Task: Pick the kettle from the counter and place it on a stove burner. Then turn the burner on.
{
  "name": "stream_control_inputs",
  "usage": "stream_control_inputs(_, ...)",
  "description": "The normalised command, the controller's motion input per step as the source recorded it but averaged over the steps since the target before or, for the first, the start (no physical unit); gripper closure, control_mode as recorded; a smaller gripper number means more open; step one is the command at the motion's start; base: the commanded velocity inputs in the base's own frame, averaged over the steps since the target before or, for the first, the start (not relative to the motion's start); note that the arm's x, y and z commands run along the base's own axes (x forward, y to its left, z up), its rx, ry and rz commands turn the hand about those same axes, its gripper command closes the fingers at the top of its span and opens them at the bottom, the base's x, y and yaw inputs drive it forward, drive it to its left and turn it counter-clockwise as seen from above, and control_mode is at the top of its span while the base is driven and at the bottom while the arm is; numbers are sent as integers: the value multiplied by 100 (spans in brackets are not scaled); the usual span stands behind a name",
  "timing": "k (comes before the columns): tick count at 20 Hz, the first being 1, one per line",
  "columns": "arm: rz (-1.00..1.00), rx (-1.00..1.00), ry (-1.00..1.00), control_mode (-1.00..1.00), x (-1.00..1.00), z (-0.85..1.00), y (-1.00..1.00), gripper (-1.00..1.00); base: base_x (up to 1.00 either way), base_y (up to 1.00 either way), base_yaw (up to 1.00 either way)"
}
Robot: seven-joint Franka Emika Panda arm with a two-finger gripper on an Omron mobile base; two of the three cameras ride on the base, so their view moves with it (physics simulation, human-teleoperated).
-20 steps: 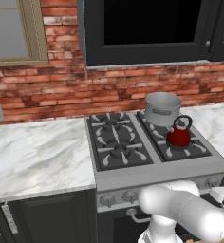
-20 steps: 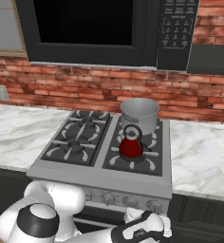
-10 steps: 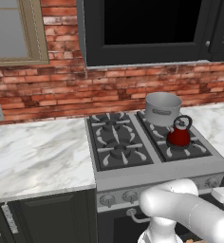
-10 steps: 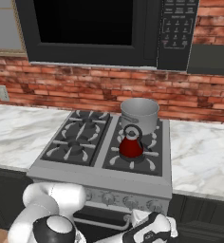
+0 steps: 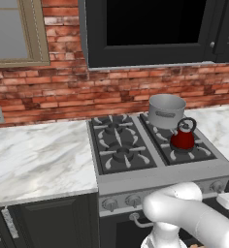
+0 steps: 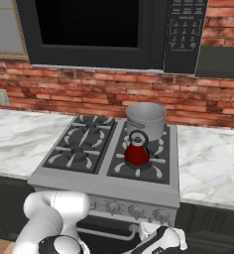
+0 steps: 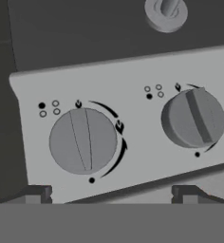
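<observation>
Glossy red kettle (image 5: 183, 140), veined marble counter (image 5: 39, 157)

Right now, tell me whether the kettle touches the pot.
Apart. The left base view shows a strip of grate between the kettle on the front burner and the pot behind it.

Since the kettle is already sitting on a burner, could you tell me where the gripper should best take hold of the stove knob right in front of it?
Probably across the raised ridge of the far-right knob, coming straight on at the stove's front panel. The ridge runs nearly upright across the round face, giving the open gripper two flat sides to pinch and turn.
</observation>
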Motion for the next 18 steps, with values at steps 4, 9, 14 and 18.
stream_control_inputs(4,0,0,0,-100,17,-1,0,-100,0,0,0)
stream_control_inputs(9,0,0,0,-100,22,-1,0,-100,0,0,0)
stream_control_inputs(14,0,0,0,-100,12,-11,0,-100,0,0,0)
stream_control_inputs(18,0,-2,0,-100,8,-29,0,-100,0,0,0)
